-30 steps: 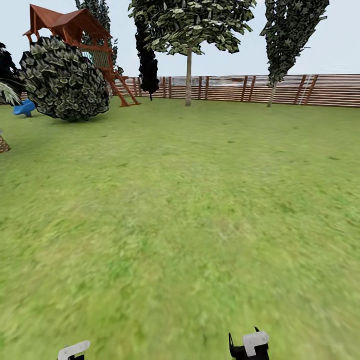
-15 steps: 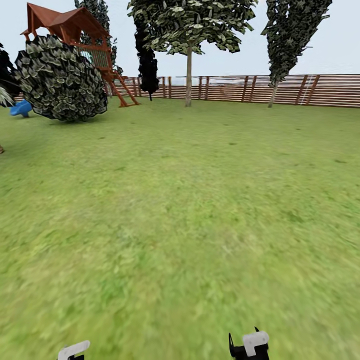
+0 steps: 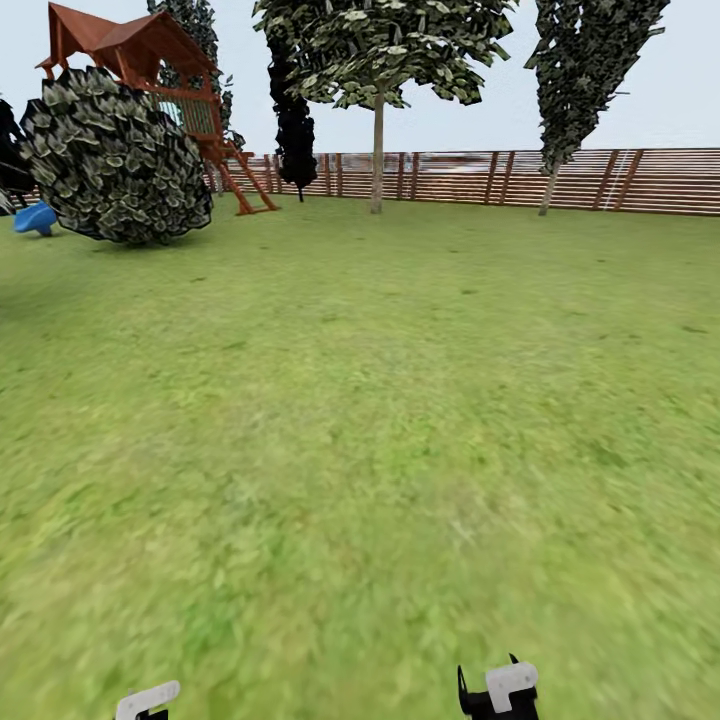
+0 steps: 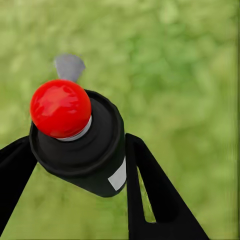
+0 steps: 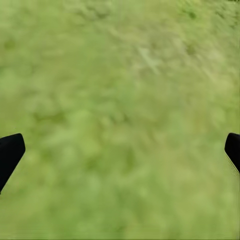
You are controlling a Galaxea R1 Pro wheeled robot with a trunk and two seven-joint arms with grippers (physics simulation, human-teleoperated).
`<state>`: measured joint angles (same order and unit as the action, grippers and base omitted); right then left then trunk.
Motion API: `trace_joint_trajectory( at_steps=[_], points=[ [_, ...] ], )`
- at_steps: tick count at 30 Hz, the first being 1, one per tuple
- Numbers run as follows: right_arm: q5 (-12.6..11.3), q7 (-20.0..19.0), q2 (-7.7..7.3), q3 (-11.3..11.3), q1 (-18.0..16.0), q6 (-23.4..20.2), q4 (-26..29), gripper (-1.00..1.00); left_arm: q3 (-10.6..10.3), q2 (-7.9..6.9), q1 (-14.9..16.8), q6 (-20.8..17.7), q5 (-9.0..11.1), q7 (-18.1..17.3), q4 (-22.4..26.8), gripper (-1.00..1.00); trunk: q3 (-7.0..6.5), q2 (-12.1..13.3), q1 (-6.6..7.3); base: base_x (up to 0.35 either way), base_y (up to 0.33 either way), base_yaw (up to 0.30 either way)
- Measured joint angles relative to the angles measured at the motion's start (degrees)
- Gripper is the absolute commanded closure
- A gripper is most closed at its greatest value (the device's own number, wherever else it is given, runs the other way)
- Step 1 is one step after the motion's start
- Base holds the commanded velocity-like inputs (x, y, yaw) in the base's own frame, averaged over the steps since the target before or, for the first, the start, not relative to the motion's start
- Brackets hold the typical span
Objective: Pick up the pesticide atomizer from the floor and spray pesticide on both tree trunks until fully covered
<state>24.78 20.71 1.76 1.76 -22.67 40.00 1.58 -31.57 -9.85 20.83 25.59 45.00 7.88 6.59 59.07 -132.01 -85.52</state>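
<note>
In the left wrist view my left gripper (image 4: 77, 142) is shut on the pesticide atomizer (image 4: 85, 150), a black canister with a round red cap, held over grass. My right gripper (image 5: 122, 150) is open, its two black fingertips far apart above bare lawn. In the head view, parts of the left gripper (image 3: 148, 699) and the right gripper (image 3: 500, 690) show at the lower edge. Far across the lawn, by the fence, stands a tree with a straight pale trunk (image 3: 378, 150). A second tree with a thin leaning trunk (image 3: 547, 190) stands to its right. No white specks show on either.
A brown slat fence (image 3: 480, 178) closes the far side. At the far left are a big round bush (image 3: 115, 155), a red-brown play tower (image 3: 150, 60), a black conifer (image 3: 296, 130) and a blue object (image 3: 35, 218). Open grass (image 3: 380, 420) lies between me and the trees.
The whole head view has drifted: bush, play tower and blue object slid slightly left, and the palm at the left edge left the picture. The camera moved. Both grippers stay as before.
</note>
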Motion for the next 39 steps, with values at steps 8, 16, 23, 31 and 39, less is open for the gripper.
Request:
trace_joint_trajectory(
  at_steps=[8,16,23,31,39],
  points=[
    [0.0,0.01,0.0,0.0,0.0,0.02,0.0,-1.0,-0.04,-0.04,0.0,0.0,-0.07,-0.05,0.0,1.0,0.0,0.0,0.0,0.339,0.0,0.0],
    [0.0,0.0,0.0,0.0,0.0,-0.01,0.0,-1.0,-0.08,0.01,0.0,-0.01,-0.04,-0.05,0.0,1.0,0.0,0.0,0.0,0.34,0.0,0.0],
    [0.0,-0.02,0.0,0.0,0.0,0.01,0.0,-1.0,-0.08,0.01,0.0,-0.02,0.0,-0.05,0.0,1.0,0.0,0.0,0.0,0.34,0.0,0.0],
    [0.0,-0.03,0.0,0.0,0.0,0.0,0.0,-1.0,-0.08,0.01,0.0,-0.02,0.0,-0.05,0.0,1.0,0.0,0.0,0.0,0.34,0.0,0.0],
    [0.0,0.01,0.0,0.0,0.0,0.0,0.0,-1.0,-0.08,0.01,0.0,-0.02,0.0,-0.05,0.0,1.0,0.0,0.0,0.0,0.34,0.0,0.0]
  ],
)
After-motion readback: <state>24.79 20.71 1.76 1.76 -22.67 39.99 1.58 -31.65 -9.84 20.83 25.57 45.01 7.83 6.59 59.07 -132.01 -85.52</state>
